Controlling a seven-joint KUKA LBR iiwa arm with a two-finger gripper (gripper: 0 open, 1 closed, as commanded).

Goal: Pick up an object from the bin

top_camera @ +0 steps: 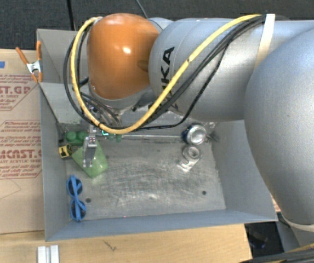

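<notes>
My gripper [91,150] reaches down at the left side of the bin, below the orange wrist cover. Its tip stands against a pale green translucent lump [93,164] lying on the bin floor; whether it grips the lump is hidden. Just left of it lie a small yellow and black item [64,151] and a darker green piece [74,138] by the left wall. A blue pair of toy glasses [75,197] lies in the front left corner.
A shiny silver and blue can end [194,134] and a small metal fitting [189,155] lie at the right of the bin floor. The big grey arm covers the bin's back and right side. Bare floor stretches across the middle and front.
</notes>
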